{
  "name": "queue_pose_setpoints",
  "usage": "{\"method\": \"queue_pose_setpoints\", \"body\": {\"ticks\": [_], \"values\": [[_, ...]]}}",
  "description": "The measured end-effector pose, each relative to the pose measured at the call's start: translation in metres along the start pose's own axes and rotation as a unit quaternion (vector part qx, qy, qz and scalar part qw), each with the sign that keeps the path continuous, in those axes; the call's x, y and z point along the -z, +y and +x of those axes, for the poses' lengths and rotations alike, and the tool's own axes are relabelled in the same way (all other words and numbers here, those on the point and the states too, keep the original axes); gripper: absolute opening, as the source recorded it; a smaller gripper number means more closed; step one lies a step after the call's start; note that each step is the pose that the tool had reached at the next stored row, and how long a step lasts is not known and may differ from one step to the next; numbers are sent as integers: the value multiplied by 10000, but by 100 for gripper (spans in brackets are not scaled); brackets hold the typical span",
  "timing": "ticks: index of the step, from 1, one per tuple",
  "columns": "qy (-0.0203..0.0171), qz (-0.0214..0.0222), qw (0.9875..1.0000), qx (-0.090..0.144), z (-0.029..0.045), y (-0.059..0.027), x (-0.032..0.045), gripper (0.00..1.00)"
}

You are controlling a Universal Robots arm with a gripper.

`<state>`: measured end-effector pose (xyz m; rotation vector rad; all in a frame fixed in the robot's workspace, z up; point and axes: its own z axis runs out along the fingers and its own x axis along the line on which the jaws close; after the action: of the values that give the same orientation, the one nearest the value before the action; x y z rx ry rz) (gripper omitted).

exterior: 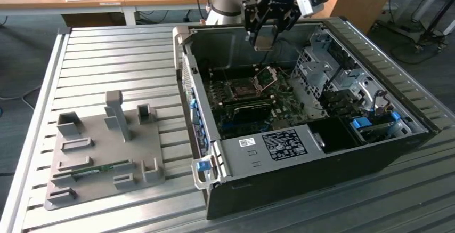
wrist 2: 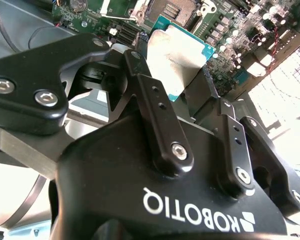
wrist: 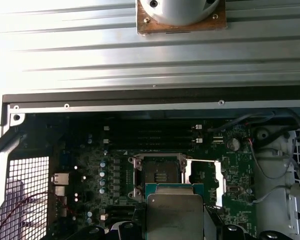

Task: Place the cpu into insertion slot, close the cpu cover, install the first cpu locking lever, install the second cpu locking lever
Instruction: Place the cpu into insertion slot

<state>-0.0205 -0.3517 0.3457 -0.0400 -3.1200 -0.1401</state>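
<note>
The cpu [wrist 2: 180,45] is held in the air between the two black fingers [wrist 2: 155,100] of the gripper [wrist 2: 175,70], which is clamped on two opposite edges of the chip. The chip is square, so it has no long axis. Its silvery metal top faces the cameras in both wrist views, with a narrow green border around it [wrist: 174,212]. Any marks on that top cannot be made out.

In the exterior view the gripper [exterior: 263,40] hangs over the far edge of the open computer case [exterior: 186,51], above the motherboard [exterior: 284,97] and apart from it. In the first wrist view the insertion slot [wrist: 160,175] lies bare, with the chip's free edge just short of it. The cpu cover [wrist: 220,182] is swung open beside the slot, a thin frame with board showing through its window.

White lettering runs across the gripper's body. A white printed label [exterior: 284,143] sits on the grey metal power supply at the case's near end.

The case walls ring the board, and the space above it is open. The case stands on a slatted metal table [exterior: 106,57], with a grey fixture tray [exterior: 106,153] toward the exterior view's left.
</note>
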Motion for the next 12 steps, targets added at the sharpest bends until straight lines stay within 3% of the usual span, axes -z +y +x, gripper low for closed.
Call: {"method": "queue_pose_setpoints", "body": {"ticks": [12], "values": [[0,0,10000,0,-1,-5,-59,54]]}}
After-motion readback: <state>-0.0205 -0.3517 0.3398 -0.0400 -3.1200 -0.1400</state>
